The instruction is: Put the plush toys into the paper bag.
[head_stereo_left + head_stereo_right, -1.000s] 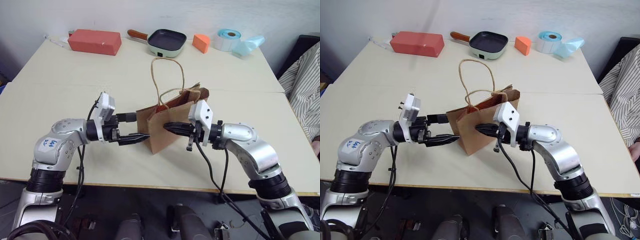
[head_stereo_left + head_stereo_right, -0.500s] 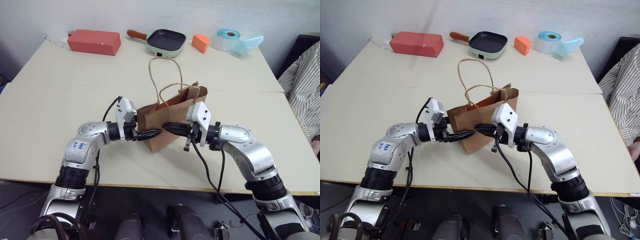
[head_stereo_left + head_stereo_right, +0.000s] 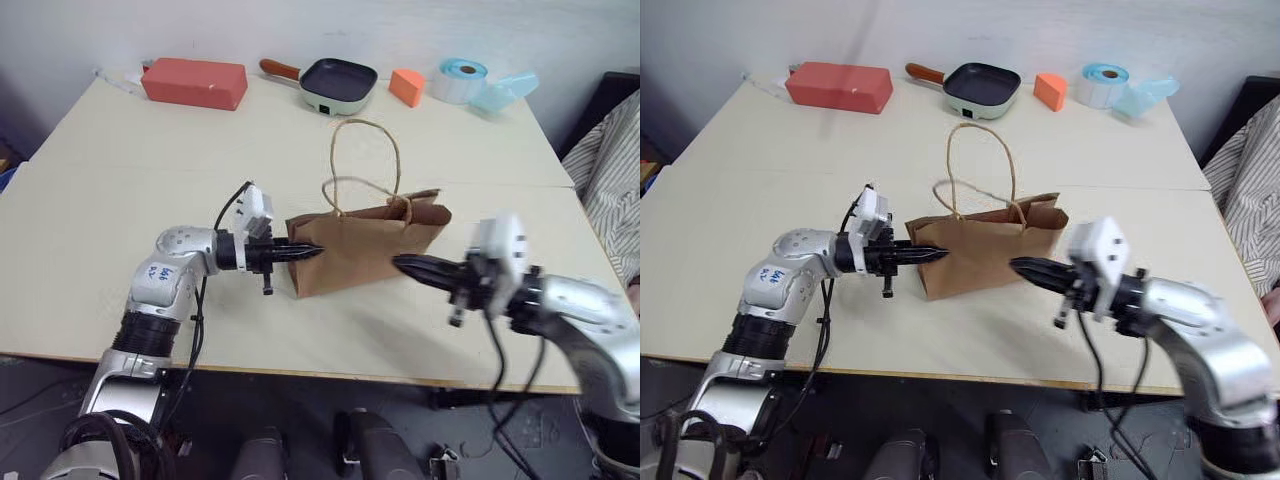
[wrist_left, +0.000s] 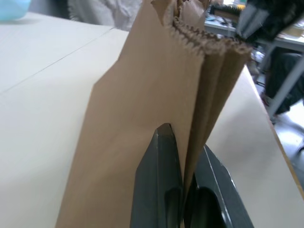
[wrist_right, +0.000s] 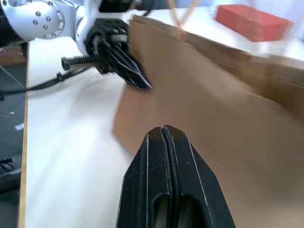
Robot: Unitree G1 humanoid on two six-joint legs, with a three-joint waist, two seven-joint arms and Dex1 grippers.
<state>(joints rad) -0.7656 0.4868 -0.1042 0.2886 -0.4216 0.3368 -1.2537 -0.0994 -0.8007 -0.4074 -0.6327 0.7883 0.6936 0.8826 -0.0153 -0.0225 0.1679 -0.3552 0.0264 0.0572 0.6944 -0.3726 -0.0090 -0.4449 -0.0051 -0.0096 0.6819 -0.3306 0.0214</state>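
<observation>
Pulled back from the bag [image 3: 368, 243], the right gripper [image 3: 399, 263] now hangs clear of its right end, fingers pressed together and empty. Left gripper [image 3: 313, 250] has clamped on the bag's left edge. Bag stands mid-tabletop [image 3: 120, 180], handles [image 3: 368, 160] up; no plush toys visible.

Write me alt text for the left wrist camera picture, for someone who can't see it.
Two black fingers of the left pincer are pinched shut on one side panel of a brown paper bag, which stands on a pale table. The bag's zigzag top edge is above, and its folds run down between the fingers.
</observation>
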